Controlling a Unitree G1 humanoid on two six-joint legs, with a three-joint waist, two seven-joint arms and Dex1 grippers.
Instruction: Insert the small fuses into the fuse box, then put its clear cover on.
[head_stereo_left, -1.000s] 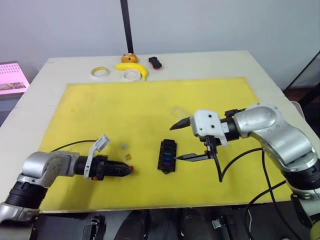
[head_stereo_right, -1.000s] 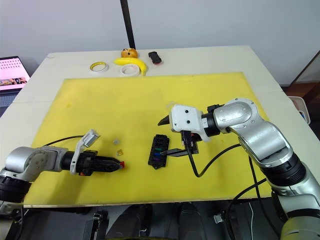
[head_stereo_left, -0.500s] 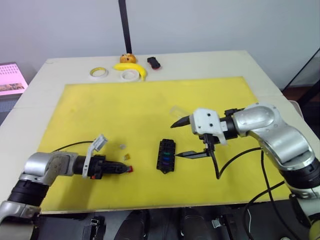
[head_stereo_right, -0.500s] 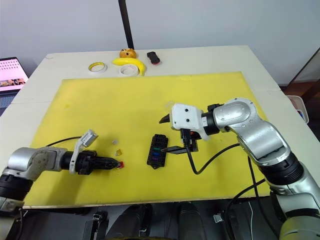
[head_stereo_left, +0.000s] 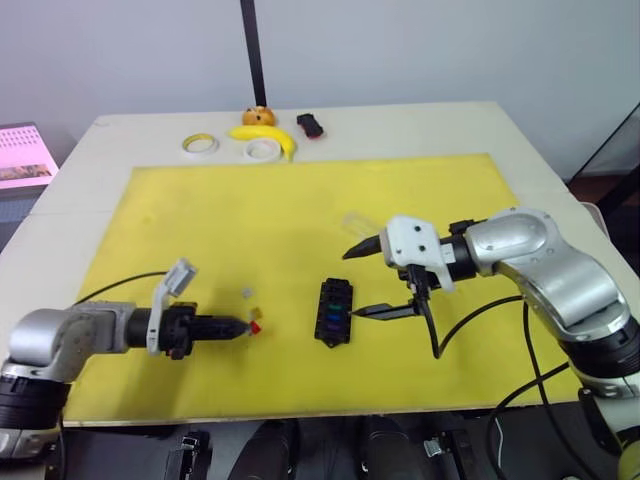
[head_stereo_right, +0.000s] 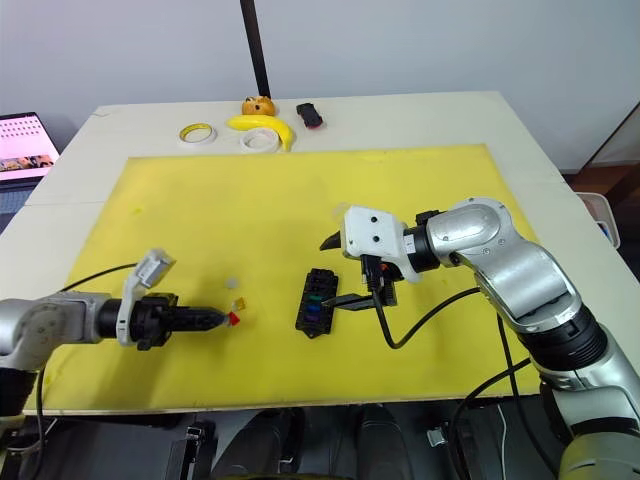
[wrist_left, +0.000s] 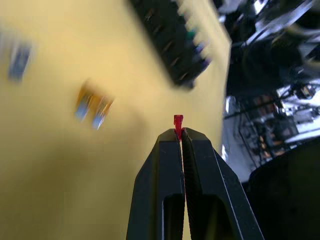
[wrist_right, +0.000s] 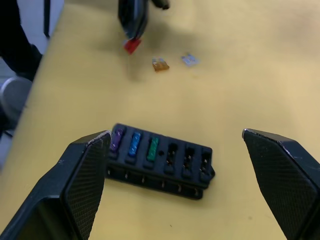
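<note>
The black fuse box (head_stereo_left: 333, 312) lies on the yellow mat (head_stereo_left: 300, 210) with purple, blue and teal fuses in one row (wrist_right: 134, 144). My left gripper (head_stereo_left: 250, 326) is left of the box, shut on a red fuse (wrist_left: 178, 120). An amber fuse (wrist_right: 160, 64) and a grey fuse (wrist_right: 189, 59) lie loose on the mat close to that gripper's tip. My right gripper (head_stereo_left: 368, 280) is open just right of the box, with one finger behind the box and one at its right side. The clear cover (head_stereo_left: 357, 222) rests on the mat behind the right gripper.
At the table's far edge are two tape rolls (head_stereo_left: 200, 145) (head_stereo_left: 263, 150), a banana (head_stereo_left: 268, 136), a small orange object (head_stereo_left: 258, 117) and a black-and-red object (head_stereo_left: 311, 125). A black pole (head_stereo_left: 250, 50) rises behind them. A lit screen (head_stereo_left: 25, 155) stands off the table's left.
My left gripper, now holding the red fuse, has drawn back slightly to the left and away from the front edge. The right gripper and fuse box have not moved.
</note>
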